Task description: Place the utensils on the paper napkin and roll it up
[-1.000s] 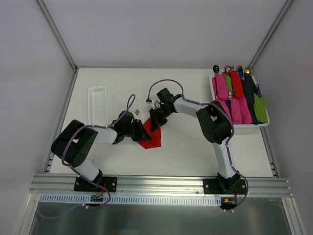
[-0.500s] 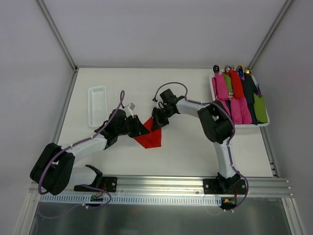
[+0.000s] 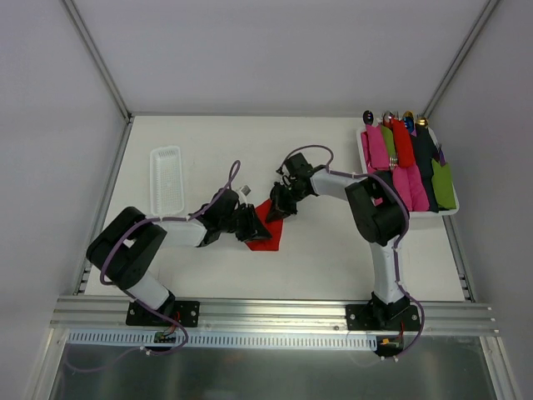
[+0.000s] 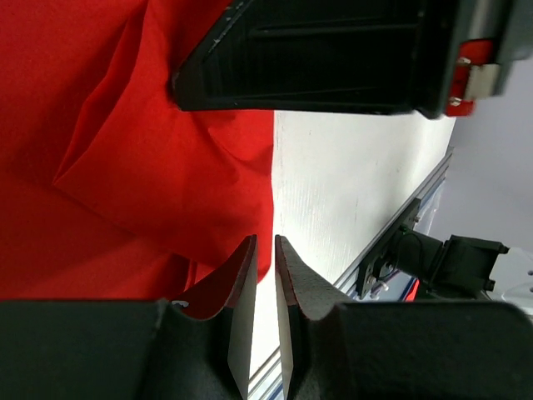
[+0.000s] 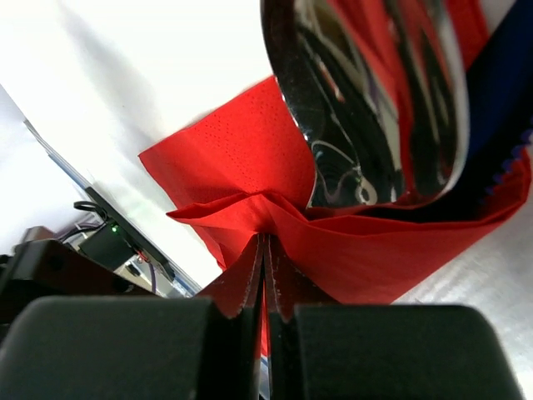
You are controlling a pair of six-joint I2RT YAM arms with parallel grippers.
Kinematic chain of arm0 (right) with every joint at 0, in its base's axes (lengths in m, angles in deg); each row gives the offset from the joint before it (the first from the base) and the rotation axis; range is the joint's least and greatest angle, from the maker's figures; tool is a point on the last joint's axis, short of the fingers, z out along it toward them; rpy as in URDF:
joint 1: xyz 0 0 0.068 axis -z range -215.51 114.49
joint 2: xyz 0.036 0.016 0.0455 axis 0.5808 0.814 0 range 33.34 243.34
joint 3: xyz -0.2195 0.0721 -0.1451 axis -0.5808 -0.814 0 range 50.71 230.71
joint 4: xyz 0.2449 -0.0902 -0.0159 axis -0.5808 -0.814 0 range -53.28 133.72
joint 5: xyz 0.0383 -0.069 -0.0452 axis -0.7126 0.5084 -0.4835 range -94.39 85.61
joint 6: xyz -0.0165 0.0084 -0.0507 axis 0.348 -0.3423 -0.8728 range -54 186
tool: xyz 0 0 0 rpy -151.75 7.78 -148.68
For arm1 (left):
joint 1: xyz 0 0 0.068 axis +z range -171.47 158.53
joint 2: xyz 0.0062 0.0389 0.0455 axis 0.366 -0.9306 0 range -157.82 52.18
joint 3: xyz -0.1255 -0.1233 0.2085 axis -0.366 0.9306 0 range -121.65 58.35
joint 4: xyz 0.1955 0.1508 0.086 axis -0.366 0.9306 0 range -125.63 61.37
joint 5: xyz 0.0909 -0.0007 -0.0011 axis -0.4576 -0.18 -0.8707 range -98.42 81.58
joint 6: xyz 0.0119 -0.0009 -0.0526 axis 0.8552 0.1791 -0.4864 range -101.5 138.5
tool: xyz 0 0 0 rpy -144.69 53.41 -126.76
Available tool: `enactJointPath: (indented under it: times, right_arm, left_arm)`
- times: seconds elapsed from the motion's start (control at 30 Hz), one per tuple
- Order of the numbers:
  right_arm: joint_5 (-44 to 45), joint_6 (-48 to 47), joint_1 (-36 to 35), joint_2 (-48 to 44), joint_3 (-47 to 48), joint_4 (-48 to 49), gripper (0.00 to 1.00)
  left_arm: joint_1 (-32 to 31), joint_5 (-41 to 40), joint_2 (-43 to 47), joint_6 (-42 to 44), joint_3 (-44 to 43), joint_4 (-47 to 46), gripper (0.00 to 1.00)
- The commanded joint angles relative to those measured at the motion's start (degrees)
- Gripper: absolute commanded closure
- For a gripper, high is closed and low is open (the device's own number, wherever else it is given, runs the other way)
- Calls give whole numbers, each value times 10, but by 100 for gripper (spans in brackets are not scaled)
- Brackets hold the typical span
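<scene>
The red paper napkin (image 3: 266, 230) lies crumpled mid-table between both grippers. My right gripper (image 3: 280, 207) is shut on a raised fold of the paper napkin (image 5: 250, 179); in the right wrist view (image 5: 265, 239) its pads pinch the paper. A shiny spoon bowl (image 5: 366, 100), one of the utensils, lies on the paper just beyond that fold. From above the utensils are hidden. My left gripper (image 3: 250, 225) is at the napkin's left side. Its jaws (image 4: 265, 242) stand a narrow gap apart over the edge of the napkin (image 4: 158, 158), with bare table showing between them.
A white ribbed tray (image 3: 166, 179) lies at the back left. A white tray (image 3: 416, 213) at the back right holds several rolled bundles in pink, red, green and dark colours. An aluminium rail (image 3: 266, 312) runs along the near edge.
The left jaws have parted from shut to a narrow gap, and that arm has folded back at the napkin's left side. The right gripper and the napkin have shifted slightly right.
</scene>
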State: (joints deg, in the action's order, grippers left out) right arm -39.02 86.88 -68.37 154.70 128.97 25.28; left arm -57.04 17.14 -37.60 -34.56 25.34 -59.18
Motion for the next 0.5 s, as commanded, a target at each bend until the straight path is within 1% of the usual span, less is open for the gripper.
enactJointPath:
  times: [0.0,0.13,0.23,0.3,0.47]
  right_arm:
    - [86,6,10,2,-26,-42,99]
    - [80,4,15,8,-23,-42,100]
    - [72,-3,18,8,-21,-42,100]
    - [71,-4,21,7,-22,-42,100]
    - [55,-7,27,12,-17,-39,100]
  left_arm:
    - [-9,14,-21,-33,-26,-59,85]
    - [-9,-2,-40,-48,-22,-55,86]
    - [-8,-33,-46,-50,-19,-12,86]
    - [-6,-45,-51,-52,-11,-4,87]
    - [-5,-53,-62,-58,2,5,87]
